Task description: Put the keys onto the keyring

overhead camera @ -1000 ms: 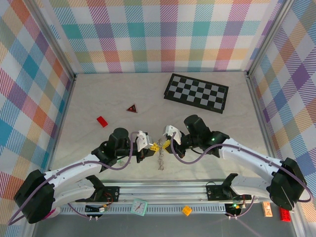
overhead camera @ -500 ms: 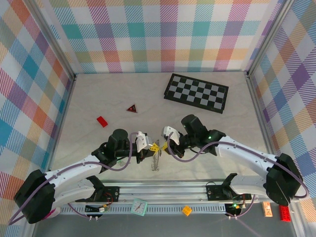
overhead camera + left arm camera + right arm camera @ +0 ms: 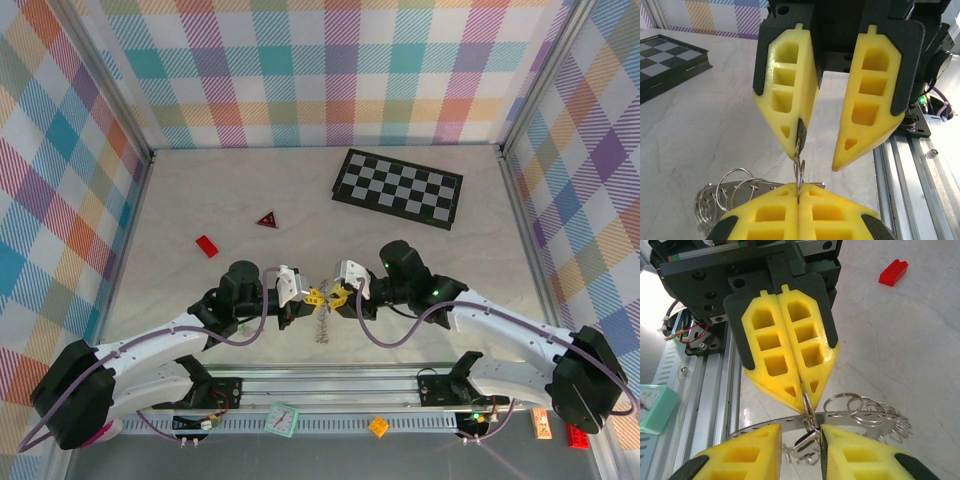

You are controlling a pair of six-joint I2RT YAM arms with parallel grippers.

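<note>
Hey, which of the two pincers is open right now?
The right pincer: its yellow fingers stand apart. The left pincer is pressed shut on a thin metal ring.

The left gripper (image 3: 799, 194) is pinching a thin metal loop (image 3: 799, 170) upright between closed pads. The right gripper (image 3: 817, 161), jaws parted, is touching it with one fingertip (image 3: 789, 140).

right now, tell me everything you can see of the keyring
The keyring looks like a flat grey metal band, curved, with a row of small holes along it. Several thin silver wire loops hang on it. The shut left end effector pinches one loop, holding it up; the open right end effector has its fingers either side of a small silver key at the band.
</note>
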